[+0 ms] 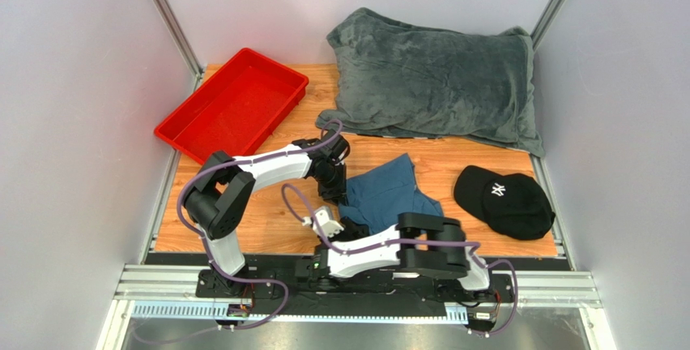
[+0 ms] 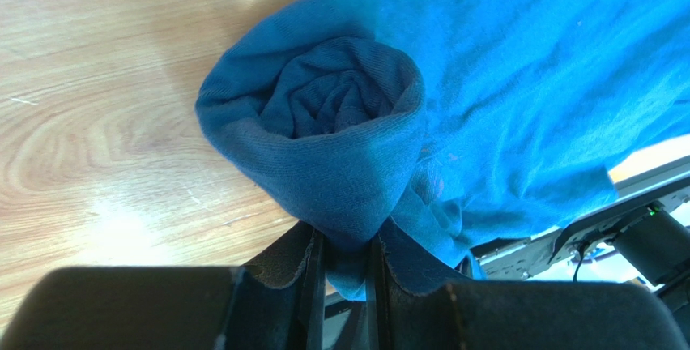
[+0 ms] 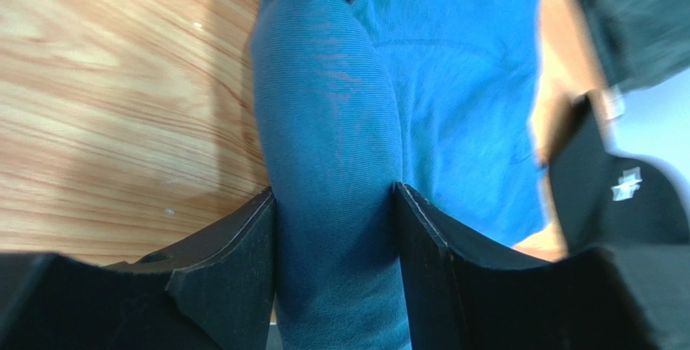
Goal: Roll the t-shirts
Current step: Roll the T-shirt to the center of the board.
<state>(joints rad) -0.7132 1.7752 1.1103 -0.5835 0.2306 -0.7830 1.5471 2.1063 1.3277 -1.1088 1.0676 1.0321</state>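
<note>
- The dark teal-blue cotton t-shirt (image 1: 393, 192) lies on the wooden worktop (image 1: 441, 164) between the two hands. It is partly rolled: a tight spiral shows at the roll's end just in front of the left hand (image 2: 344, 246), and a flat, unrolled stretch spreads beyond it.
- The left hand pinches a fold of cloth at that end of the roll, its fingers nearly pressed together with the fabric between them.
- The right hand (image 3: 336, 196) straddles the roll further along. Both fingers touch the cloth, so it looks clasped rather than spread free.
- My judgement is that the rolling is partway done, and the loose part lying away from both hands is not yet wound in.
- No second t-shirt shows. Whether others lie beneath the fuzzy grey plush blanket (image 1: 437, 83) well beyond the hands cannot be told.
- From above, the arms cover most of the roll, so its length and evenness are hard to make out.
- The black baseball cap (image 1: 502, 200), off to the right of the right hand, is blurred and cut off in the right wrist view.
</note>
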